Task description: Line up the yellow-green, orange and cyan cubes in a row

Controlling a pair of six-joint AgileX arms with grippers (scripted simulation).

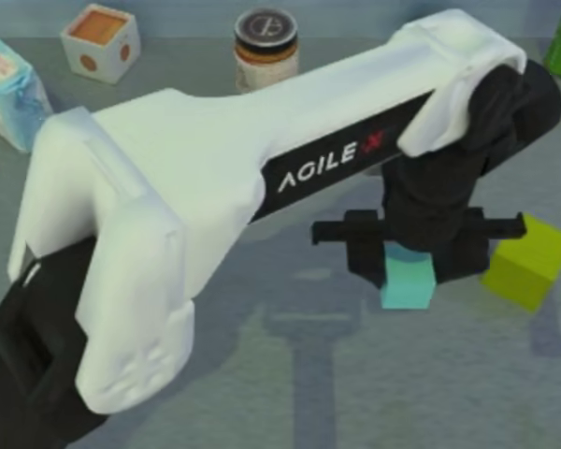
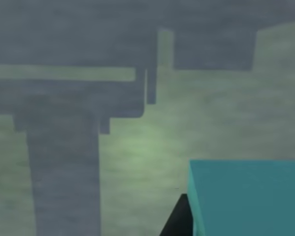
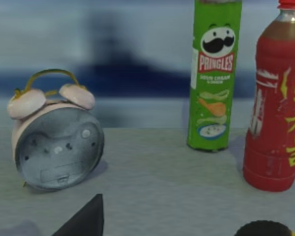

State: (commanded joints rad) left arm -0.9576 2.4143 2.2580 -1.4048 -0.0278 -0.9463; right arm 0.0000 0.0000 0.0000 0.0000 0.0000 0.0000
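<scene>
Near the table's point(image 1: 262, 374) right edge | left gripper point(image 1: 409, 254) grips cyan cube point(image 1: 408, 285) | yellow-green cube point(image 1: 530, 260) just beside it

A grey-green mottled bench point(image 1: 262, 374) fills the room's foreground, crossed by hard-edged shadows. Beyond its far edge, a pale blurred wall point(image 3: 88, 29) carries a darker band.

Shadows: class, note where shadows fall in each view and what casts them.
Top view: a T-shaped shadow lies on the table left of the cyan cube. Left wrist view: blocky arm-like shadows cross the tabletop. Right wrist view: the alarm clock shades the table beside it.
</scene>
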